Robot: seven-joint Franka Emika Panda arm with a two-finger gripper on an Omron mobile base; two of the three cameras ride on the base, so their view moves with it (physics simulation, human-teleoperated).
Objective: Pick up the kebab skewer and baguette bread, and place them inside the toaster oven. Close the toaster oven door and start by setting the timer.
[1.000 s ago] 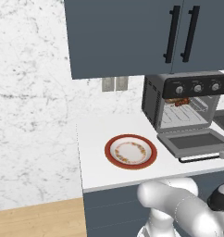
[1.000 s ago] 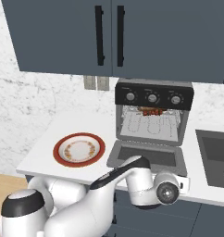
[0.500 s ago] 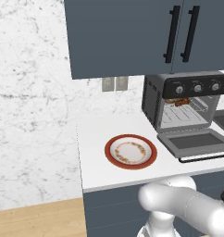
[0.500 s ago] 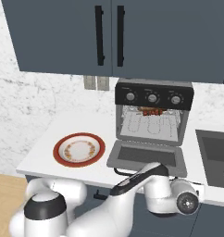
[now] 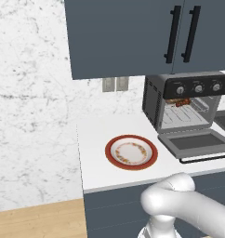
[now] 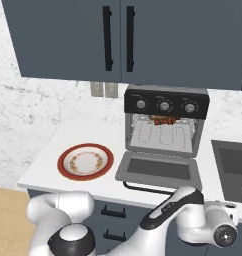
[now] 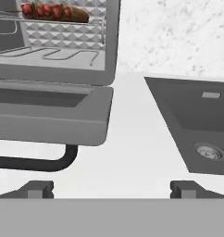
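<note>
The toaster oven stands on the counter with the toaster oven door dropped flat open. On its wire rack lies the kebab skewer with red chunks. A brown elongated piece lies against its right end; it looks like the baguette bread, but I cannot tell for sure. My gripper is open and holds nothing. It hangs low at the counter's front, just right of the door's front corner and its black bar handle.
A red-rimmed plate sits bare on the counter left of the oven. A sink is sunk into the counter right of the oven. Dark wall cabinets hang above.
My arm has swung lower and to the right along the counter's front. The hand now sits further right, past the open door. Oven, plate and food have not moved.
</note>
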